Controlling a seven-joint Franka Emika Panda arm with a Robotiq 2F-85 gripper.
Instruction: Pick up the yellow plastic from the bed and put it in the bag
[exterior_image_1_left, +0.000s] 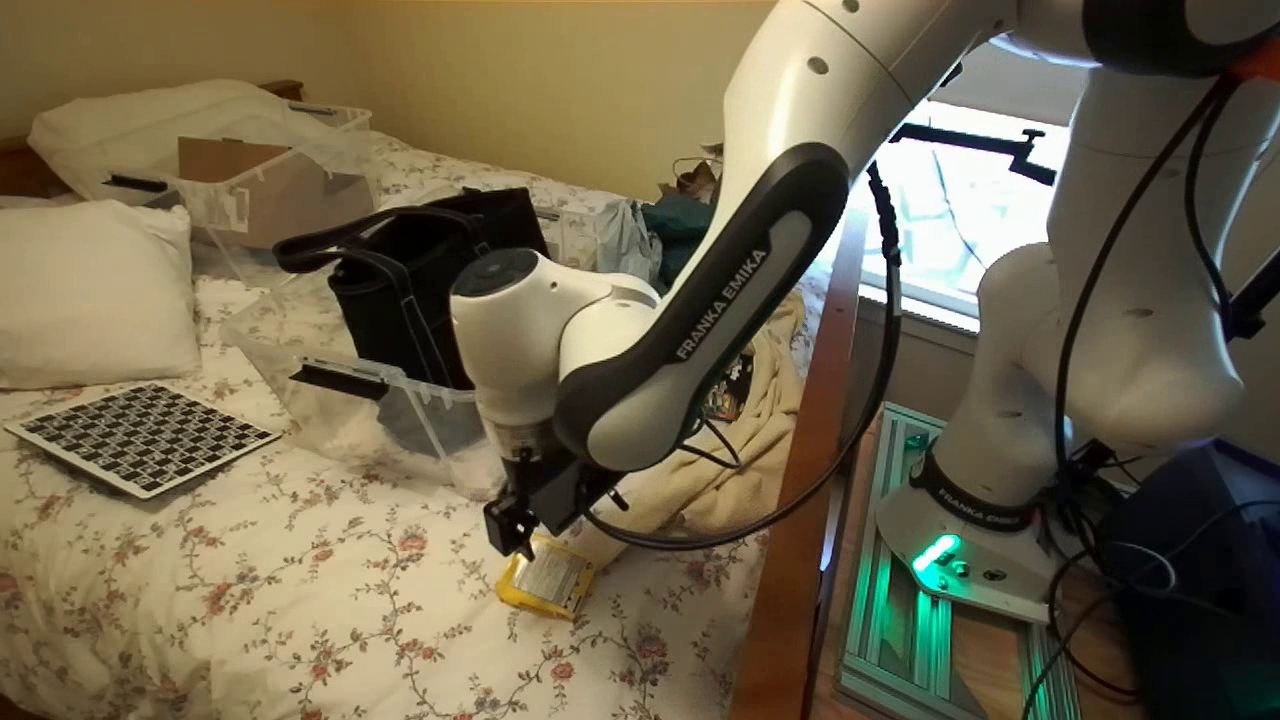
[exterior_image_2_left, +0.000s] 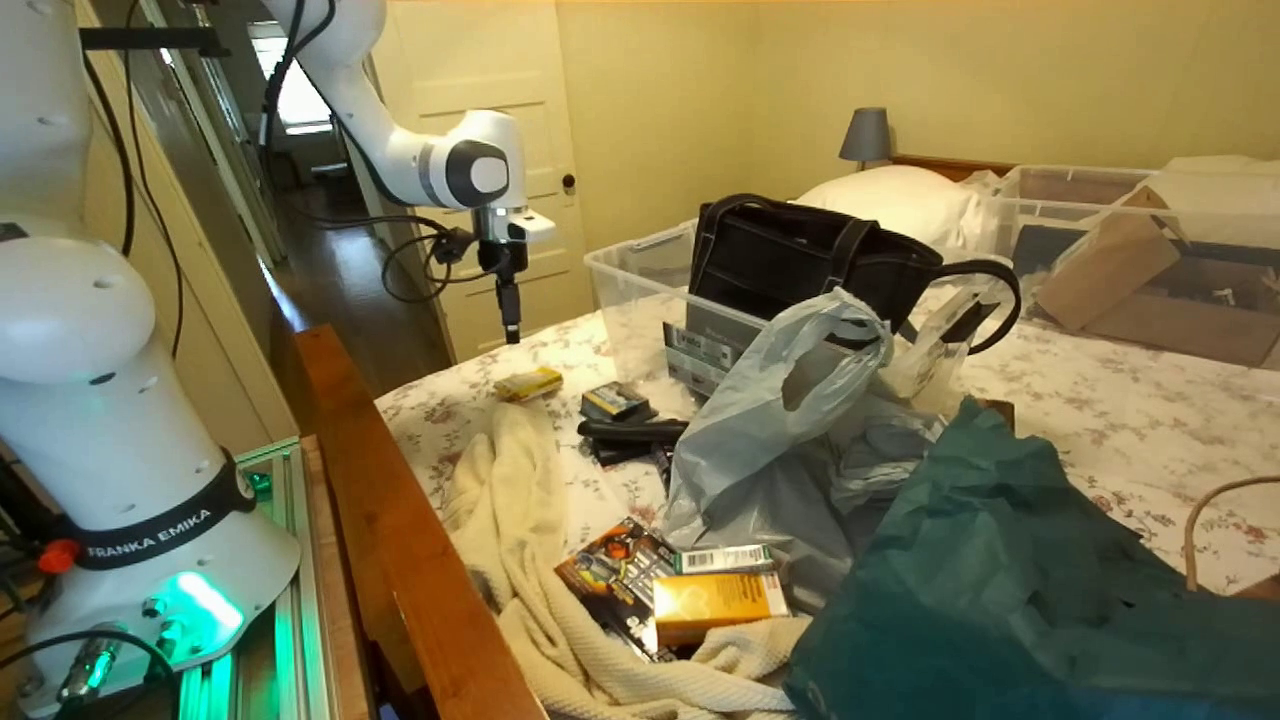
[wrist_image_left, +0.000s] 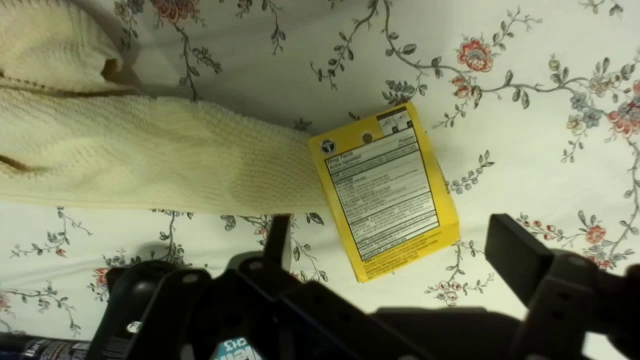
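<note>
Wrist view: looks down on a flat, roughly rectangular, bright-yellow plastic packet (wrist_image_left: 385, 192), lying askew on a large bed (wrist_image_left: 540, 165) dressed in white with red flowers.
Packet face: bears a white panel of black print headed "Drug Facts", with a round emblem, a dark dot and a little picture along the top.
Packet lettering: reads in the wrist view alone; blurs in both exterior views.
Packet's left edge: meets the end of a long cream knitted cloth strip (wrist_image_left: 165, 155); over or against, unclear which.
Black two-fingered gripper (wrist_image_left: 393, 240): stands with jaws wide apart above the packet, to either side of the lower end.
Fingertips (exterior_image_2_left: 511, 328): hang visibly clear of the packet in an exterior view.
Big boxy black soft-sided bag (exterior_image_2_left: 780, 258): shows in both exterior views alone, standing in a clear plastic bin (exterior_image_2_left: 632, 300).
Black-and-white checkered board (exterior_image_1_left: 150, 438): shows in an exterior view alone, near a white pillow (exterior_image_1_left: 95, 290).
Grey-shaded lamp (exterior_image_2_left: 865, 135): shows in an exterior view alone.
</note>
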